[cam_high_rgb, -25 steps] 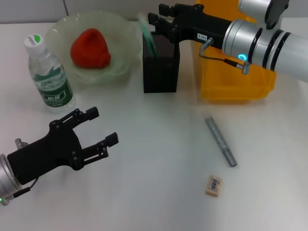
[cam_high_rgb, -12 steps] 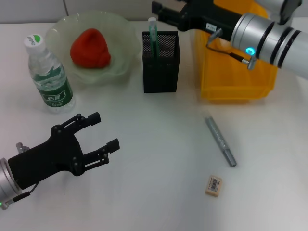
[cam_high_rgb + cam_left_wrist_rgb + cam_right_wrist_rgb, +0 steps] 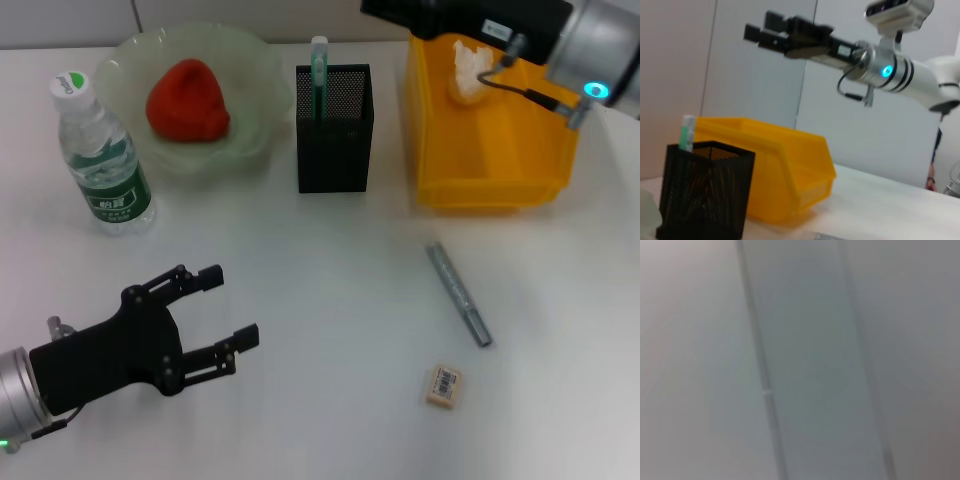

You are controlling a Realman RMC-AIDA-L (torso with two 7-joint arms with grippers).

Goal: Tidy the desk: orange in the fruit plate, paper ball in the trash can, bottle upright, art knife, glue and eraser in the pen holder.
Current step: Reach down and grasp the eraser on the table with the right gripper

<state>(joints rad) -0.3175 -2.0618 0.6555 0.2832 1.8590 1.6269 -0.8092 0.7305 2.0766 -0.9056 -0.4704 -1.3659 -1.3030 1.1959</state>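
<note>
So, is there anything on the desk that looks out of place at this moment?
Yes. The grey art knife and the eraser lie loose on the table, not in the pen holder. The bottle stands upright and nothing looks spilled.

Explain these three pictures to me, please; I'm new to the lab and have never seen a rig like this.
This is a two-armed robot tidying a desk. The top picture is from its head camera, looking down. The other two come from cameras on its wrists; the right wrist one shows only a blank wall.

The left gripper hovers low over the table, open and empty. The right gripper is raised above the far edge, holding nothing I can see.

On the table: an upright bottle, a plate with a red fruit, a black pen holder with a green-and-white stick in it, a yellow bin holding a paper ball, a grey art knife and an eraser.
</note>
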